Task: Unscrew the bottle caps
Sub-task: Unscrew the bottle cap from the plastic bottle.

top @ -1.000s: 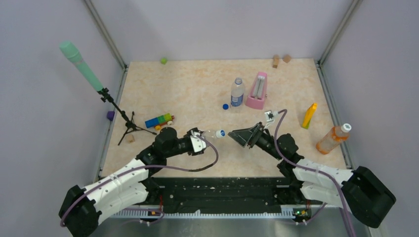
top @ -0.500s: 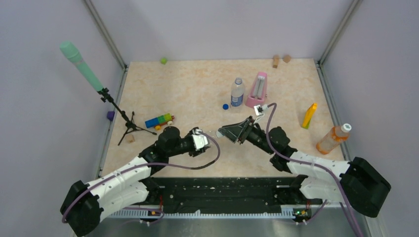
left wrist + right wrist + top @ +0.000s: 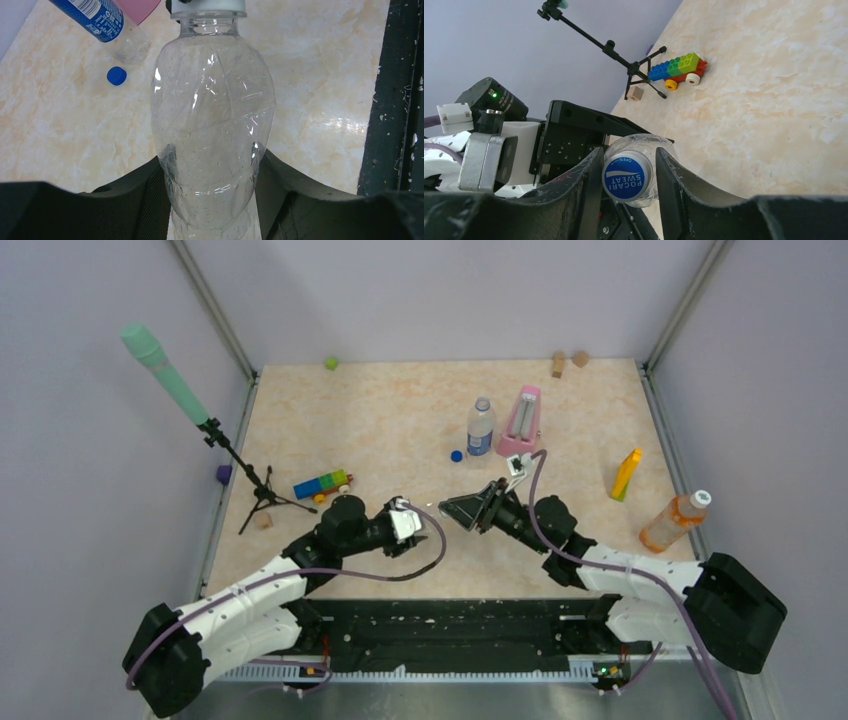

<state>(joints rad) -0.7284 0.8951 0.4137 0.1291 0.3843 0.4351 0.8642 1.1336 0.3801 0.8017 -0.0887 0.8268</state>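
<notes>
My left gripper (image 3: 212,200) is shut on the body of the plain clear bottle (image 3: 212,115) and holds it level, neck pointing at my right arm. Its cap (image 3: 626,177) has a white rim and a blue printed top. It sits between the open fingers of my right gripper (image 3: 629,156), with a small gap on one side. From above, the two grippers meet (image 3: 440,511) and hide the cap. The blue-label bottle (image 3: 481,427) stands uncapped, with the dark blue cap (image 3: 456,455) loose beside it. The orange bottle (image 3: 672,521) stands at the right with its white cap (image 3: 701,499) on.
A pink metronome (image 3: 521,424) stands next to the blue-label bottle. A yellow object (image 3: 626,474) lies to the right. A toy brick car (image 3: 322,484) and a tripod (image 3: 262,495) with a green microphone are at the left. A green cube (image 3: 330,363) and wooden blocks (image 3: 570,361) are at the back.
My right gripper has moved left to the held bottle and now has its fingers around the cap. My left gripper has stayed in place with the bottle.
</notes>
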